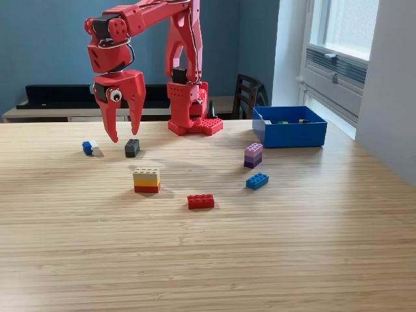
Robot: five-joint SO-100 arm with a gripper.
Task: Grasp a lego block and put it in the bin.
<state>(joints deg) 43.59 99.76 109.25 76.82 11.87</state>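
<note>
My red gripper (123, 130) hangs open above the table at the exterior view's left, fingers pointing down, nothing between them. Just below and right of its fingertips lies a small black lego block (132, 148). A blue-and-white block (90, 147) sits to its left. Nearer the camera stand a stacked cream, yellow and red block (147, 180), a flat red block (201, 201), a blue block (257, 181) and a purple stack (253, 155). The blue bin (289, 133) stands at the right rear of the table, with a few small pieces showing inside.
The arm's red base (192, 117) is fixed at the table's back middle. A dark chair (247, 96) stands behind the table. A white wall and window ledge (338, 71) run along the exterior view's right.
</note>
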